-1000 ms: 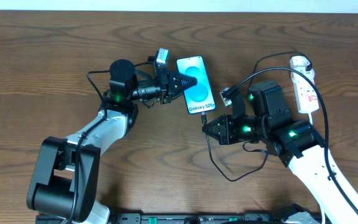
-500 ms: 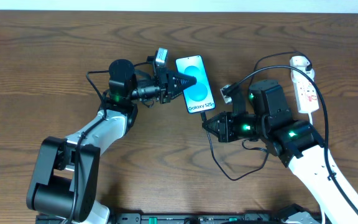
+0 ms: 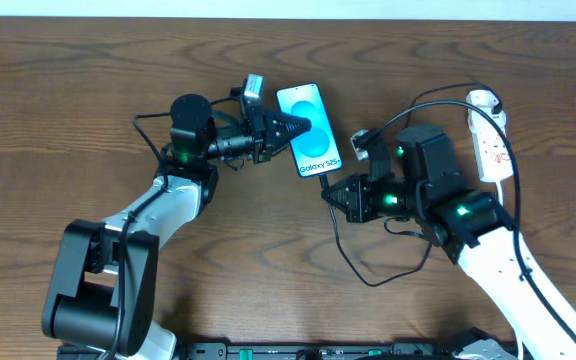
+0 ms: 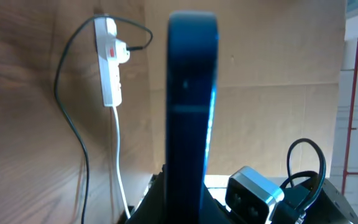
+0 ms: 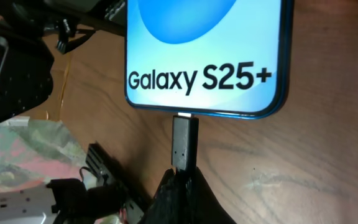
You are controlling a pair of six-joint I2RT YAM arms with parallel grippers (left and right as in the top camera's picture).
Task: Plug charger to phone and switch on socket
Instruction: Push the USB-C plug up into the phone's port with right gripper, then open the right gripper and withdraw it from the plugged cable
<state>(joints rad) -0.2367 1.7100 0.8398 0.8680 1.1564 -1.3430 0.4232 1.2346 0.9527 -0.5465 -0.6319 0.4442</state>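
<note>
The phone [image 3: 309,130] is held up above the table, its blue screen reading "Galaxy S25+" [image 5: 207,50]. My left gripper [image 3: 297,127] is shut on its left long edge. In the left wrist view the phone [image 4: 191,93] shows edge-on, rising between the fingers [image 4: 157,205]. My right gripper [image 3: 329,193] is shut on the charger's black connector [image 5: 184,142], whose tip meets the port in the phone's bottom edge. The charger's black cable [image 3: 353,270] loops behind the right arm to a white plug head [image 3: 482,100] in the socket [image 3: 491,146], a white strip with red switches [image 4: 109,59].
The socket's white cord [image 3: 517,190] runs down along the right arm. The black cable [image 4: 64,118] curves over the wood in the left wrist view. The right arm's camera block [image 4: 253,193] sits close beside the phone. A pale wall borders the table's far edge [image 3: 288,12].
The left gripper and the phone have shifted slightly up and to the left. The right gripper followed up-left, and the connector now reaches the phone's bottom edge.
</note>
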